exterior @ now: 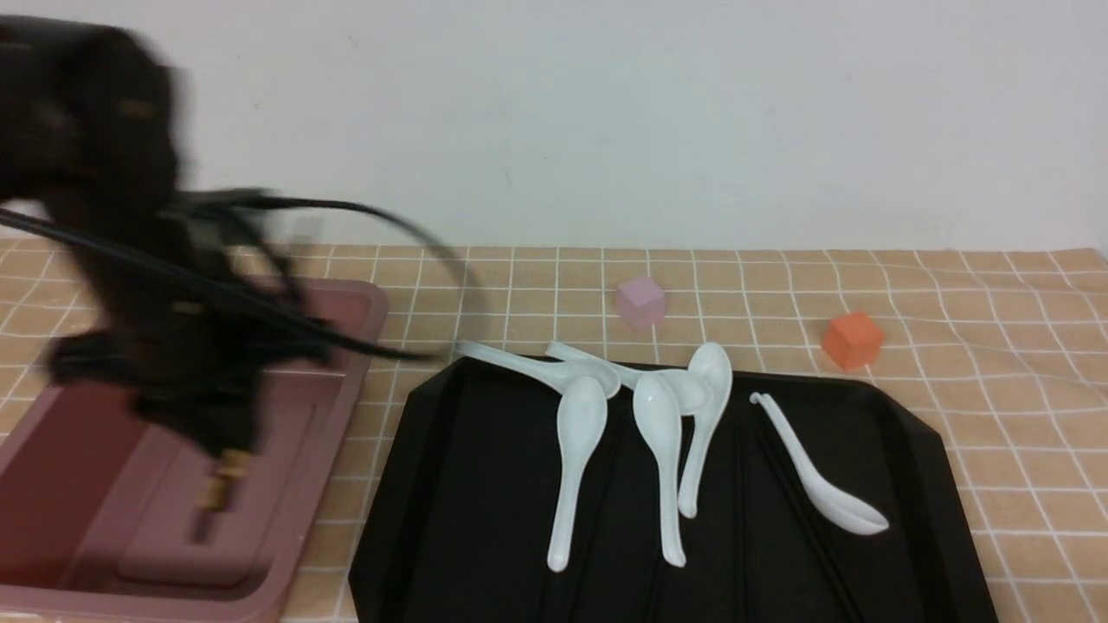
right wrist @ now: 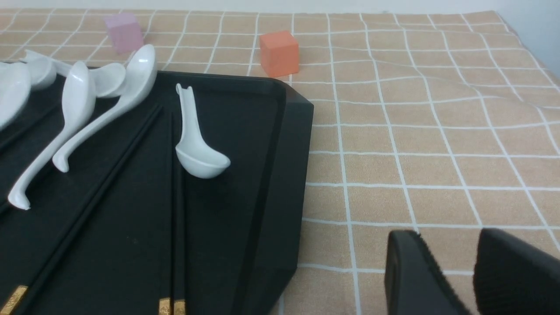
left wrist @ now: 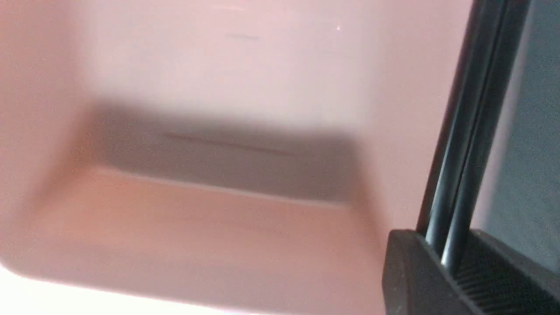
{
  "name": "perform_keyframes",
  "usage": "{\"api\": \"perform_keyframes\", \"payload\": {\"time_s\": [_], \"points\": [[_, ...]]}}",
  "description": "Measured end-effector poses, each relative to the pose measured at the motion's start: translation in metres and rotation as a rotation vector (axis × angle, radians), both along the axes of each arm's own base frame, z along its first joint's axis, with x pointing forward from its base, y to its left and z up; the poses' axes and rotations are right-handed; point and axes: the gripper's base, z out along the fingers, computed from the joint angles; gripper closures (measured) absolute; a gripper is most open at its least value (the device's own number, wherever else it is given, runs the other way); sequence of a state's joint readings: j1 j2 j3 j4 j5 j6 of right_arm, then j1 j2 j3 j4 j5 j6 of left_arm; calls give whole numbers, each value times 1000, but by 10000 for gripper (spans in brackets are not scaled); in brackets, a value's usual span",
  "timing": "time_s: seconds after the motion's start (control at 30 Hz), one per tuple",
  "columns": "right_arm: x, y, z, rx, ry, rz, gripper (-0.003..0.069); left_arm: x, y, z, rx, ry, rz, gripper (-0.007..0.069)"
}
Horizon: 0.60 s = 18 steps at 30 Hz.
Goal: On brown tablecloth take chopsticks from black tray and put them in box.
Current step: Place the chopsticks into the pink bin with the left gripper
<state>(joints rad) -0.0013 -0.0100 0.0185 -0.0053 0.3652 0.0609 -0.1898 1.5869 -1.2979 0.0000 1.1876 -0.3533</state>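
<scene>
Hanging over the pink box, the blurred left tool pinches a pair of chopsticks, gold-banded ends dipping inside it, while the right tool, narrowly parted and empty, hovers above the brown tablecloth beside the black tray.

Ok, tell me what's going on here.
The left gripper is clamped on a pair of black chopsticks, holding them over the open pink box. On the black tray more chopsticks lie among white spoons. The right gripper sits open over the brown tablecloth, holding nothing.
</scene>
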Motion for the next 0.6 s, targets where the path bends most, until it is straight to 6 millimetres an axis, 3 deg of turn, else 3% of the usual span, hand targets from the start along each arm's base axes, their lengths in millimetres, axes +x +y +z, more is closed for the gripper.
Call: {"api": "perform_keyframes", "payload": {"time_s": [0.1, 0.17, 0.43, 0.6], "points": [[0, 0, 0, 0, 0, 0, 419, 10, 31, -16, -1, -63, 92, 503], [0, 0, 0, 0, 0, 0, 419, 14, 42, -30, 8, -80, 110, 503], [0, 0, 0, 0, 0, 0, 419, 28, 50, -70, 63, -43, 82, 503], [0, 0, 0, 0, 0, 0, 419, 31, 50, -78, 64, -23, 93, 463]]}}
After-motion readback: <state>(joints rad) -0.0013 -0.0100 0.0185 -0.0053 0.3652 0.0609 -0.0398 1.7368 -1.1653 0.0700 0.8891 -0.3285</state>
